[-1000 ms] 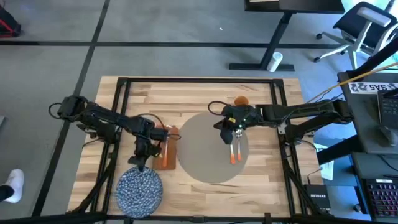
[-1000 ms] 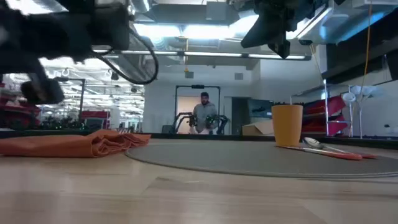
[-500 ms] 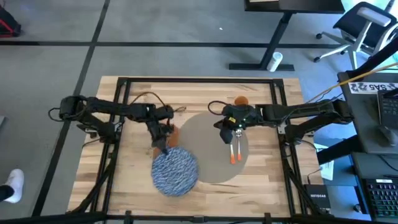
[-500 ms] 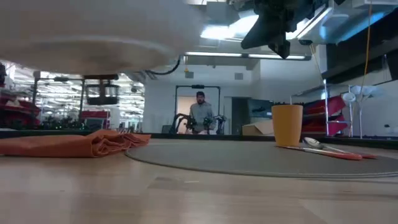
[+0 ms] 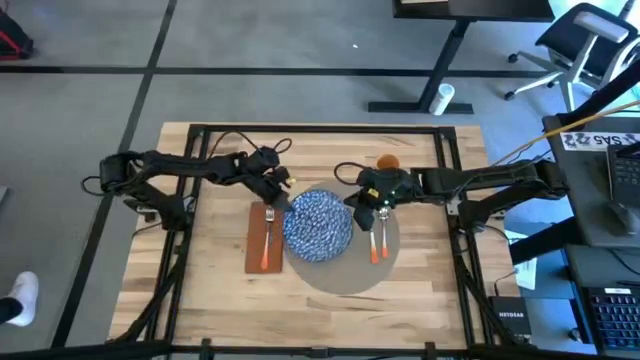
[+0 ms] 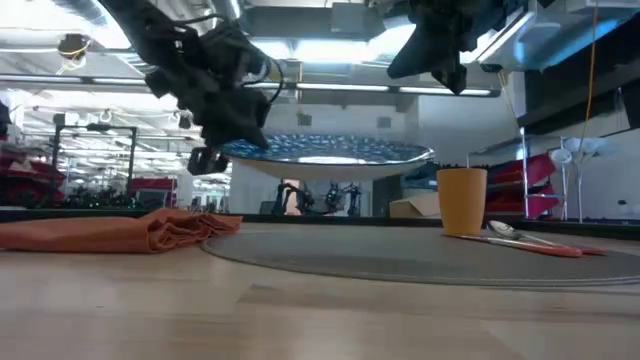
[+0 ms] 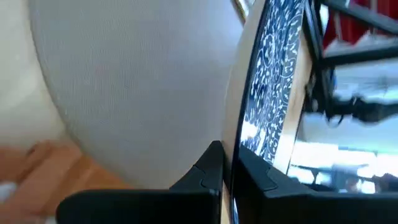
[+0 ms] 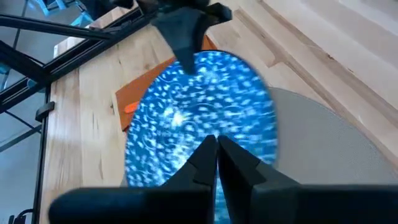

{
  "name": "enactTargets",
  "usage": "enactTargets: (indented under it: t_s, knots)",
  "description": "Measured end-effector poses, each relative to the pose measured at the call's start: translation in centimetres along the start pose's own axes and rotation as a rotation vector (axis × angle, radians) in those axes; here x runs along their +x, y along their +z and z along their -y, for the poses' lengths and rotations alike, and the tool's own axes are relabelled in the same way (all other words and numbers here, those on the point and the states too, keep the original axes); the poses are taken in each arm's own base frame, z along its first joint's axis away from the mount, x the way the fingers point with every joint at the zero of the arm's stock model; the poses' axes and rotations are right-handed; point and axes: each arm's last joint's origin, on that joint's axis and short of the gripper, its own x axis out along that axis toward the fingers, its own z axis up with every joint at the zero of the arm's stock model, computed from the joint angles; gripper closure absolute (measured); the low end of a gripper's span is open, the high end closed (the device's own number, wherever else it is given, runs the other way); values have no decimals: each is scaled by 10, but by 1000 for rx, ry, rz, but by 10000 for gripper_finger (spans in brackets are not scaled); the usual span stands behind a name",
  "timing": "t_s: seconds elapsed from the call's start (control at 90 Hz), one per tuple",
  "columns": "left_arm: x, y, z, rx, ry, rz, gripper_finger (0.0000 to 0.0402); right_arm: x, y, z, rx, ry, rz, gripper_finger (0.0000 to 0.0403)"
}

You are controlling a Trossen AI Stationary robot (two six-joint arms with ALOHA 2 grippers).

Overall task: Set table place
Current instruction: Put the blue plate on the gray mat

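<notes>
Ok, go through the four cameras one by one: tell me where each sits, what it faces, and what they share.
High view: overhead, straight down on the table; both arms show.
Low view: tabletop height, level across; the left pincer holds the plate above the placemat.
Left wrist view: along its fingers clamping the plate rim.
Right wrist view: past the closed right pincer, down on the plate.
Shared: all four show the blue plate.
</notes>
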Motion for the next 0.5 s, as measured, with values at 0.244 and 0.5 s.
enactTargets:
  t_s: [0.244, 0.5]
  knots:
    - [17, 1, 2, -70, -1, -37, 401, 0, 0, 0, 0, 1, 0, 402]
    - [26, 11, 2, -99, 39, -4, 401, 0, 0, 0, 0, 1, 0, 402]
